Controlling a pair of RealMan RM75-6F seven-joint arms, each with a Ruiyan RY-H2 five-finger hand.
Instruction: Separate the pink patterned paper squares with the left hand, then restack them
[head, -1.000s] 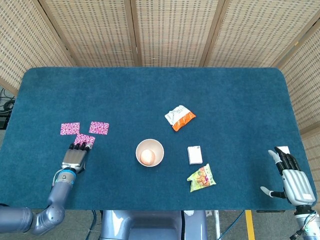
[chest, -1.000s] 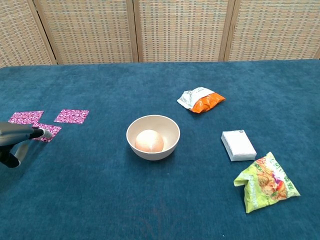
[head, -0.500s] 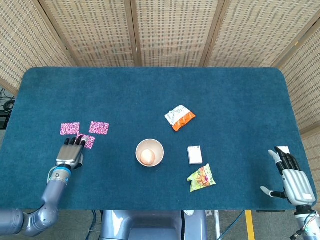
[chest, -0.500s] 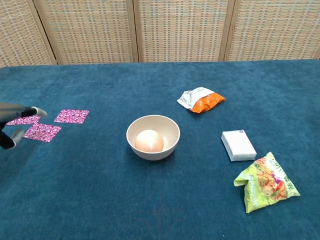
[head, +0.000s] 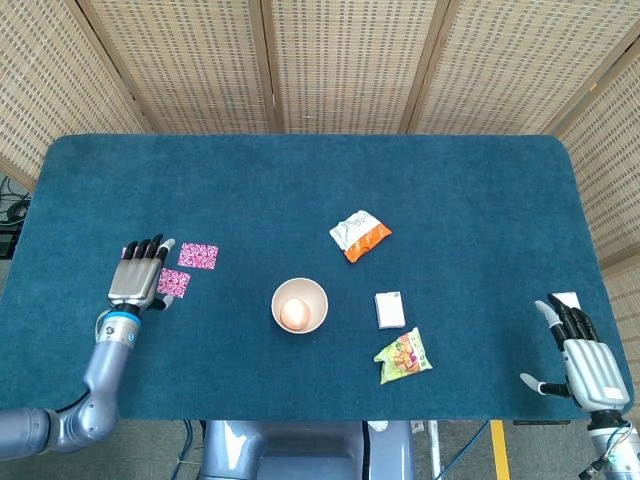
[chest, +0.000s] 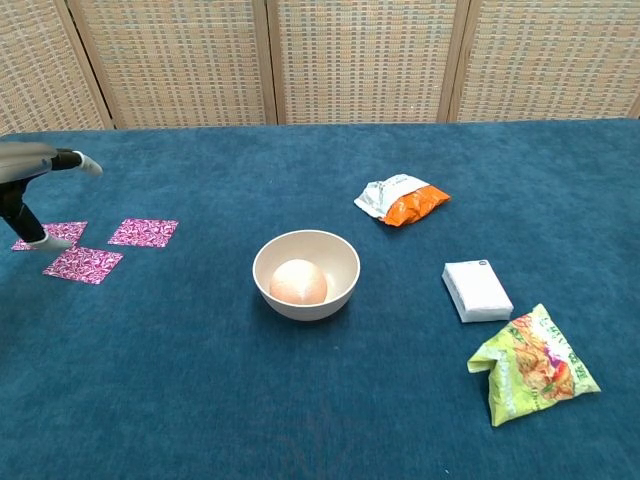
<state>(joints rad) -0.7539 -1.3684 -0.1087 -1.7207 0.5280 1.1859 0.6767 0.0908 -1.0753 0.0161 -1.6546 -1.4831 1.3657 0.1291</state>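
pink patterned paper squares lie flat and spread on the blue table, three pieces near its left edge, none overlapping. separation appears complete; restacking is judged outstanding. each lies with one edge roughly along the table's length. left hand hovers above them, fingers apart, holding nothing. right hand hovers at the far right, fingers apart, empty.

"Where were my pink paper squares?"

"Three of them lay flat on the blue table, close together but not stacked. Two sat side by side, and one was nearer to me, between them."
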